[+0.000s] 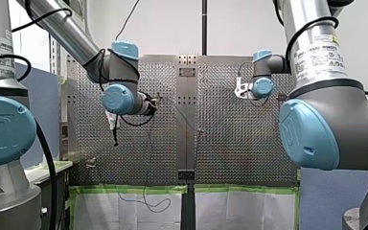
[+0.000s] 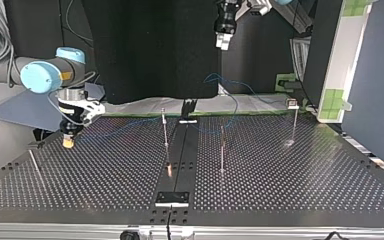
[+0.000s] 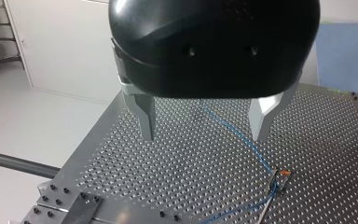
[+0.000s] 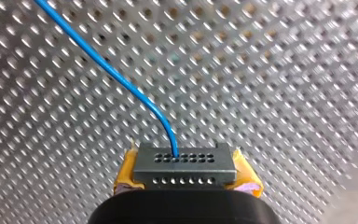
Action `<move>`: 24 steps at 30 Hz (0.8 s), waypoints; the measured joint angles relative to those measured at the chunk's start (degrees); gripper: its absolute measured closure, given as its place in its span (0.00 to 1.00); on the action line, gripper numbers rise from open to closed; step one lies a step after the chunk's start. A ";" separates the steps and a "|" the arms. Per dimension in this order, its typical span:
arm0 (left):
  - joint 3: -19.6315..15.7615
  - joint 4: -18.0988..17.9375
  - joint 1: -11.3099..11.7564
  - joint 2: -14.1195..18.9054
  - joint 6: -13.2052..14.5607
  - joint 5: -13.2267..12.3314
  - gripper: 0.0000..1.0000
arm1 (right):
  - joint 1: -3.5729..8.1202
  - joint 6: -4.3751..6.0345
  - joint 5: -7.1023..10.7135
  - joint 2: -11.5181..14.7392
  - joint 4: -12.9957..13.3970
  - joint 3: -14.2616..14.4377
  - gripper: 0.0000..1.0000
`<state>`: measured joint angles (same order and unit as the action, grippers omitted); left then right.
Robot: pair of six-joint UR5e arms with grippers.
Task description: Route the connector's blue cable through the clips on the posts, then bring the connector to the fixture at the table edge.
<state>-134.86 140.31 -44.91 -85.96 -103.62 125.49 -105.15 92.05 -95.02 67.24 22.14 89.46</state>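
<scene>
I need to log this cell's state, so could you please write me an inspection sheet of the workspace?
Surface: perforated table, bare metal.
Job's things: connector held in my right claw; thin posts upright; fixture at the table edge, connector not there yet.
Clutter: nothing seen.
Claws: my right claw shut on connector, low over the table; my left claw open, raised, holding nothing.
Cables: blue cable runs from connector across the table past several posts, looping off the near side; clipped or not, cannot tell.
Surroundings: white sheets edged with green tape; black panel.
</scene>
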 joint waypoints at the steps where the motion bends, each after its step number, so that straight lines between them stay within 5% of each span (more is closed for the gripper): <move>1: -0.16 -0.10 0.02 -0.04 0.04 0.12 0.00 | 0.21 -0.05 -0.32 0.44 -0.43 0.02 1.00; 7: -0.47 -0.42 0.06 -2.35 0.66 1.73 0.00 | 1.82 -0.54 -2.81 3.28 -2.60 0.60 1.00; 14: -0.33 -1.06 0.10 -4.90 1.04 2.44 0.00 | 3.85 -0.59 -3.60 4.88 -0.22 3.33 1.00; 24: -0.36 -1.00 0.15 -1.49 0.98 2.46 0.00 | 6.19 -0.72 -3.49 4.38 2.90 5.06 1.00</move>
<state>-135.22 139.31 -44.76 -87.44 -102.64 127.95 -98.96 91.33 -98.51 71.62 25.03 94.53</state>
